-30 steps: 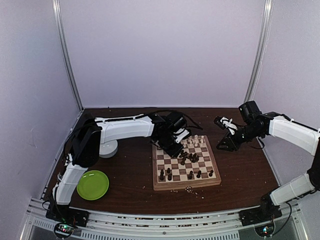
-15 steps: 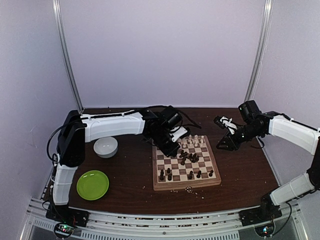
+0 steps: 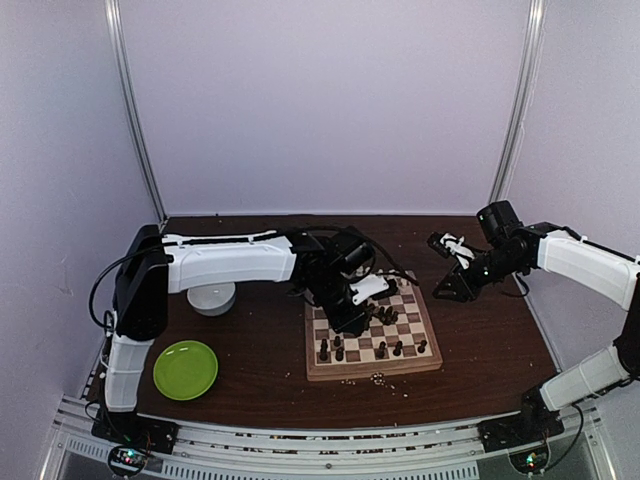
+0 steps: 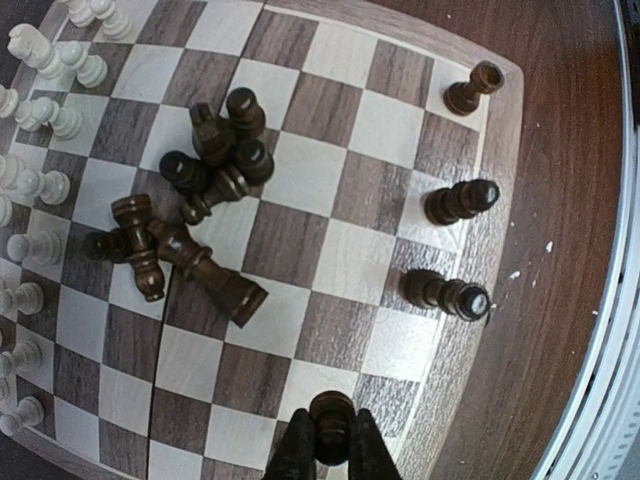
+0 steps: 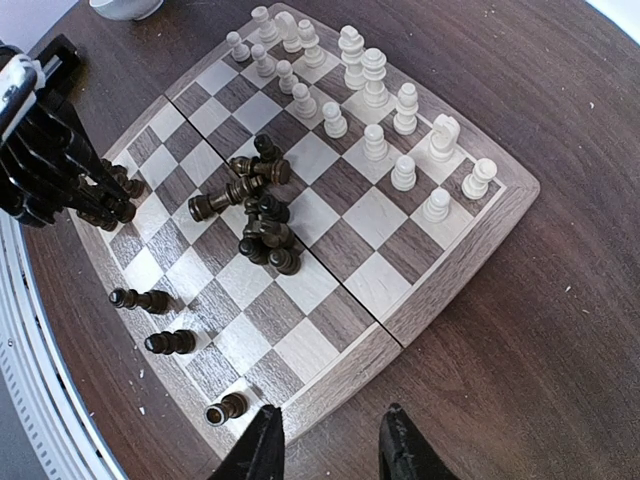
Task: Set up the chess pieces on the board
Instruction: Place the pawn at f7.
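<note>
Left hand (image 4: 330, 452) closed on a dark piece (image 4: 331, 412) over the board (image 4: 322, 172). Right hand (image 5: 325, 440) open, above bench (image 5: 560, 330) beside board.

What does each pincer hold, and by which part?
Left pincer clamps a dark chess piece by its sides, near the head; right pincer holds nothing.

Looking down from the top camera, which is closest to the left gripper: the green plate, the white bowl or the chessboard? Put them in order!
1. Board: right under the left gripper, which is shut on a dark piece.
2. Bowl: left of the board, partly behind the arm.
3. Plate: farthest, at the front left of the table.
</note>
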### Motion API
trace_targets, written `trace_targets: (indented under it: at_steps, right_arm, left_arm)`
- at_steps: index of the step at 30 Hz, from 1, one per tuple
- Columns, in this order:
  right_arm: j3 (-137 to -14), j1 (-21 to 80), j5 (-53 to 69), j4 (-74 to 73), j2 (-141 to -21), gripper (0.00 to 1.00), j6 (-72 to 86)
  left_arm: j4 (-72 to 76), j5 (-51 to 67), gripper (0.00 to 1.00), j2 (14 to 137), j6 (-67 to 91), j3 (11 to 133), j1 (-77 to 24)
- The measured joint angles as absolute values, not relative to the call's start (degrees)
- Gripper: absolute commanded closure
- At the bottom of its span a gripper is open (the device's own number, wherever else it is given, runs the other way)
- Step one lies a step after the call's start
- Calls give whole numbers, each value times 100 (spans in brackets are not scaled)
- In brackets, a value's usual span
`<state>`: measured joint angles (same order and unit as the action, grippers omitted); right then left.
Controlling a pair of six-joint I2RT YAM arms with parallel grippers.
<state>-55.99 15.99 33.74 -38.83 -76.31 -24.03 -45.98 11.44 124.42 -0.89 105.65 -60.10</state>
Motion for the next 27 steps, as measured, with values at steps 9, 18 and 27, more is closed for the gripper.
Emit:
trace_targets:
  at_steps: [9, 18, 27]
  right_arm:
    - [-5599, 1599, 3387, -3892, -7631, 66, -2403]
    - [-5599, 1599, 3389, -3900, -7631, 66, -2403]
    - [-5601, 1599, 3409, -3913, -7688, 66, -2405]
  left_arm:
    - [-4821, 1135, 99, 12608, -294, 10567, -6023]
    - [-4840, 1103, 98, 12785, -329, 10663, -6023]
    - [-4856, 978, 96, 12803, -340, 10663, -6038]
